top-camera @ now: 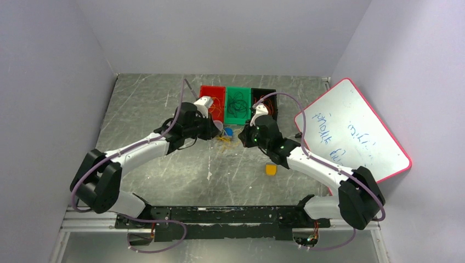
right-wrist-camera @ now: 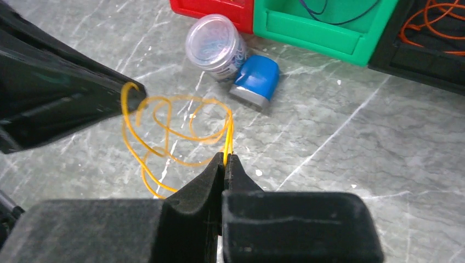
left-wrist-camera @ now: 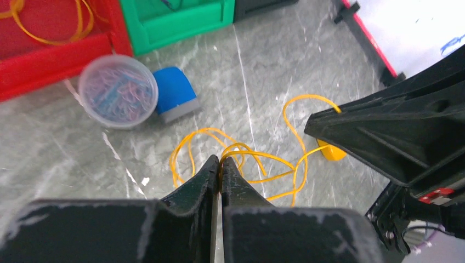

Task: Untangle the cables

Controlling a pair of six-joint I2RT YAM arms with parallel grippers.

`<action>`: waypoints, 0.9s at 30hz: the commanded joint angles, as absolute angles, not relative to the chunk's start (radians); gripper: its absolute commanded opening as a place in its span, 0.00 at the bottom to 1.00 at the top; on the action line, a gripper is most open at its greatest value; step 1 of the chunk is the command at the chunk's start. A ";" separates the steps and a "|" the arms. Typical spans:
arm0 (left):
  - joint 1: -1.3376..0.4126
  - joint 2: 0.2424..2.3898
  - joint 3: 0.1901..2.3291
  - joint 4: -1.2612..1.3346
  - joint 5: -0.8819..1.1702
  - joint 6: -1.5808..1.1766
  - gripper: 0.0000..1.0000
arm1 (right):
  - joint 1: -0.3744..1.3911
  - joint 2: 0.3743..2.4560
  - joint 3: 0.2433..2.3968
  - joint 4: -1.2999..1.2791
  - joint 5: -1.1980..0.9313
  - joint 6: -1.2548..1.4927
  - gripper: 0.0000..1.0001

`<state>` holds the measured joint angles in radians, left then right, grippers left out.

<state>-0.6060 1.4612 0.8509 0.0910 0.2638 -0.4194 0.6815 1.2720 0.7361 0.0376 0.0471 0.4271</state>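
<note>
A thin yellow-orange cable (left-wrist-camera: 257, 159) hangs in loose loops over the grey table between my two grippers; it also shows in the top view (top-camera: 225, 141). My left gripper (left-wrist-camera: 220, 160) is shut on one loop of it. My right gripper (right-wrist-camera: 226, 158) is shut on another strand (right-wrist-camera: 181, 131), a short way off. More yellow cable (left-wrist-camera: 49, 38) lies in the red bin (left-wrist-camera: 55, 63). A dark cable (right-wrist-camera: 329, 16) lies in the green bin (right-wrist-camera: 323, 33). A red-orange cable (right-wrist-camera: 433, 27) lies in the black bin (right-wrist-camera: 417, 71).
A clear jar of paper clips (left-wrist-camera: 118, 90) and a blue block (left-wrist-camera: 175, 93) sit just in front of the bins. A yellow cube (top-camera: 271, 169) lies by the right arm. A whiteboard (top-camera: 351, 131) leans at the right wall.
</note>
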 commanded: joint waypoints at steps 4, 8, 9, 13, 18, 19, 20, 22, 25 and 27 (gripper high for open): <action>-0.606 1.364 0.943 0.003 0.131 -0.377 0.07 | 0.678 1.294 0.775 -0.038 0.110 0.375 0.00; -0.601 1.329 0.957 0.000 0.117 -0.377 0.07 | 0.678 1.312 0.764 -0.030 0.091 0.383 0.00; -0.597 1.324 0.958 -0.001 0.118 -0.377 0.07 | 0.679 1.318 0.762 -0.027 0.085 0.385 0.00; -0.584 1.296 0.956 0.009 0.126 -0.389 0.07 | 0.678 1.356 0.767 -0.027 0.064 0.379 0.00; -0.564 1.265 0.982 0.003 0.146 -0.401 0.07 | 0.678 1.393 0.755 -0.012 0.044 0.367 0.03; -0.562 1.258 0.988 0.002 0.149 -0.399 0.07 | 0.679 1.396 0.749 -0.003 0.040 0.367 0.06; -0.558 1.254 0.997 -0.001 0.151 -0.398 0.07 | 0.678 1.399 0.743 0.004 0.037 0.370 0.08; -0.553 1.247 1.018 -0.010 0.158 -0.394 0.07 | 0.678 1.406 0.734 0.020 0.031 0.377 0.11; -0.548 1.235 1.047 -0.023 0.162 -0.391 0.07 | 0.678 1.424 0.727 0.038 0.018 0.387 0.16; -0.545 1.225 1.060 -0.026 0.164 -0.393 0.07 | 0.678 1.439 0.725 0.051 0.014 0.387 0.18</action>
<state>-0.5564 1.2640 1.0054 -0.0162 0.1493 -0.3935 0.6815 1.4117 0.7422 0.0071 0.0311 0.3840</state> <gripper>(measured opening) 0.078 0.162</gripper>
